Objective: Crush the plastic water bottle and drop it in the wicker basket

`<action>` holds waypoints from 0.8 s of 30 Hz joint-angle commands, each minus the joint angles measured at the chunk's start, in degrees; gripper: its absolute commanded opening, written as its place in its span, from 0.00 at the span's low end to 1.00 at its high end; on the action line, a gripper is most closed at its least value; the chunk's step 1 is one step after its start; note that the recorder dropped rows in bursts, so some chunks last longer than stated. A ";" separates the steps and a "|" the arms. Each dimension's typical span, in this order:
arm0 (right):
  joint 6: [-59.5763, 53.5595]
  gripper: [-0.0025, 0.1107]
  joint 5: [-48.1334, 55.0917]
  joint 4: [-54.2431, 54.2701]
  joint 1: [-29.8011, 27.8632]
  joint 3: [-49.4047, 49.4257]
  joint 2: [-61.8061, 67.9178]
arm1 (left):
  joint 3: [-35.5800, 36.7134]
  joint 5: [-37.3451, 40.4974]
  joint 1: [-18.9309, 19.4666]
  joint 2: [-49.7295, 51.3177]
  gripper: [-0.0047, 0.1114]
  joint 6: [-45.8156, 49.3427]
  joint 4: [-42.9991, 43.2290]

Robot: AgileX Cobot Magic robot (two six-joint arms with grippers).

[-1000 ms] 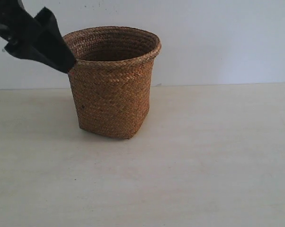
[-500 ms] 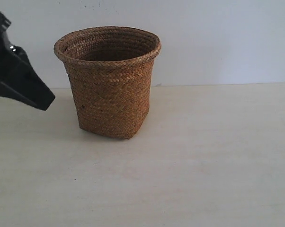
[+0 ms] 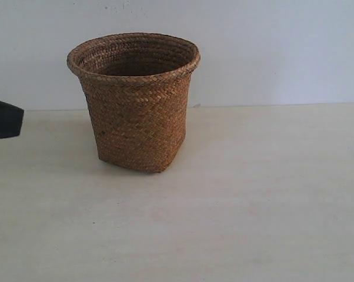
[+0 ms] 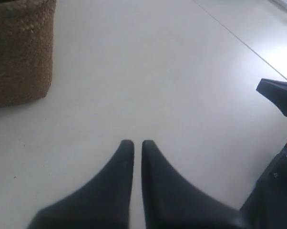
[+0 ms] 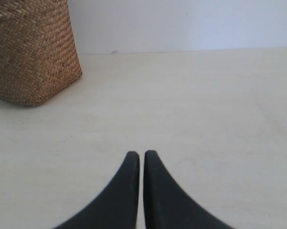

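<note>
No readable text, label, brand, number or sign anywhere, not even on the wicker basket (image 3: pixel 139 111)

The wicker basket (image 3: pixel 136 111) is brown woven cane, rough and ridged all over, with a thick braided rim and a dull, dry look. The table (image 3: pixel 253 205) under it has a pale, smooth, matt top with faint streaks like light wood grain. The wall (image 3: pixel 271 47) behind is flat matt white. The left gripper (image 4: pixel 138 142) and right gripper (image 5: pixel 141 152) are smooth matt black, plastic by the look.

Brown woven wicker basket (image 3: pixel 139 117); black left hand (image 4: pixel 134 143), right hand (image 5: pixel 141 153); cream table (image 3: pixel 259 200).
</note>
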 commanded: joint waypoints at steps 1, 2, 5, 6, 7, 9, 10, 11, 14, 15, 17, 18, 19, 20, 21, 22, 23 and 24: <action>-0.08 0.02 -0.26 -0.21 -0.30 -0.05 -0.23 | 0.29 -2.21 -0.32 -2.86 0.09 0.75 0.45; -0.08 0.02 -0.26 -0.21 -0.30 -0.05 -0.23 | 0.29 -3.10 -0.32 -2.98 0.09 1.71 0.96; -0.08 0.02 -0.26 -0.21 -0.30 -0.05 -0.23 | 0.29 -5.15 -0.32 -3.40 0.09 4.03 1.49; -0.08 0.02 -0.26 -0.21 -0.30 -0.05 -0.23 | 0.29 -5.43 -0.30 -3.93 0.09 4.03 1.49; -0.08 0.02 -0.26 -0.21 -0.30 -0.05 -0.23 | 0.29 -5.43 0.43 -4.97 0.09 4.03 1.23; -0.08 0.02 -0.26 -0.21 -0.30 -0.05 -0.23 | 0.83 -6.00 2.24 -7.12 0.09 5.07 1.12; -0.08 0.02 -0.26 -0.21 -0.30 -0.05 -0.23 | 2.09 -7.66 3.33 -8.64 0.09 5.07 1.12; -0.08 0.02 -0.26 -0.21 -0.30 -0.05 -0.23 | 3.98 -10.01 4.59 -10.38 0.09 5.88 1.12; -0.08 0.02 -0.26 -0.21 -0.30 -0.05 -0.23 | 12.08 -17.79 8.09 -16.07 0.09 11.79 1.12; -0.08 0.02 -0.26 -0.21 -0.30 -0.05 -0.23 | 15.03 -21.13 8.95 -18.37 0.09 13.43 1.12; -0.08 0.02 -0.26 -0.21 -0.30 -0.05 -0.23 | 22.90 -28.99 11.04 -23.11 0.09 15.40 0.65; -0.08 0.02 -0.26 -0.21 -0.30 -0.05 -0.23 | 26.77 -32.27 11.78 -25.01 0.09 15.30 0.36; -0.08 0.02 -0.26 -0.21 -0.30 -0.05 -0.23 | 30.50 -36.40 12.62 -27.29 0.09 15.17 -0.54; -0.08 0.02 -0.26 -0.21 -0.30 -0.05 -0.23 | 34.03 -40.46 13.37 -29.47 0.09 15.17 -2.11; -0.08 0.02 -0.26 -0.21 -0.30 -0.05 -0.23 | 37.26 -43.82 14.09 -31.55 0.09 15.17 -3.69; -0.08 0.02 -0.26 -0.21 -0.30 -0.05 -0.23 | 40.16 -46.48 14.80 -33.57 0.09 15.17 -5.39; -0.08 0.02 -0.26 -0.21 -0.30 -0.05 -0.23 | 42.29 -48.12 15.39 -35.14 0.09 15.17 -5.61; -0.08 0.02 -0.26 -0.21 -0.30 -0.05 -0.23 | 44.74 -49.52 16.08 -37.03 0.09 15.17 -5.79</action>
